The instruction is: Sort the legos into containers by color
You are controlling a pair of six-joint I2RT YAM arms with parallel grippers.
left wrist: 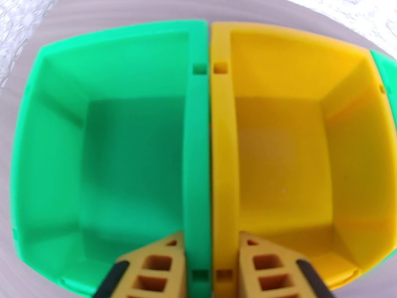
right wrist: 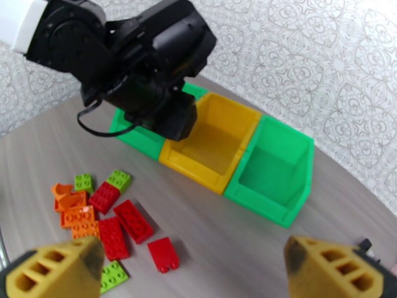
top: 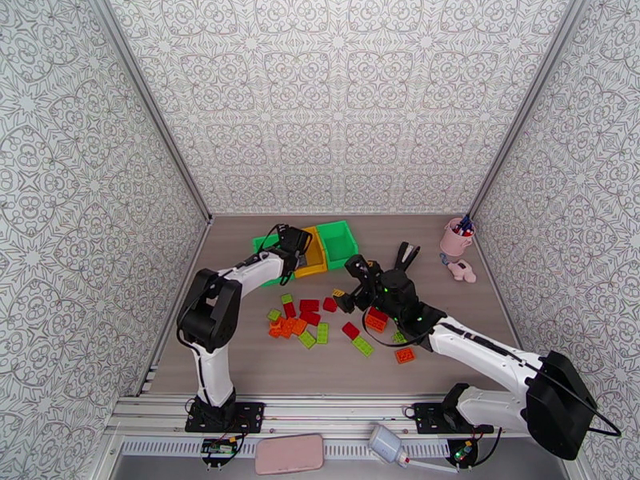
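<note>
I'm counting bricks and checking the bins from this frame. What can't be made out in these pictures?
- Top view: the left gripper covers most of the left green bin.
- Top view: the right arm overlaps some legos, so no exact count.
- Left wrist view: the right green bin is cut off by the frame edge.
- Top view: what is in the pink cup is too small to tell.

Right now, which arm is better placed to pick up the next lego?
Right. The right gripper, open, hangs by the loose legos; the left gripper is over the containers, away from them.
</note>
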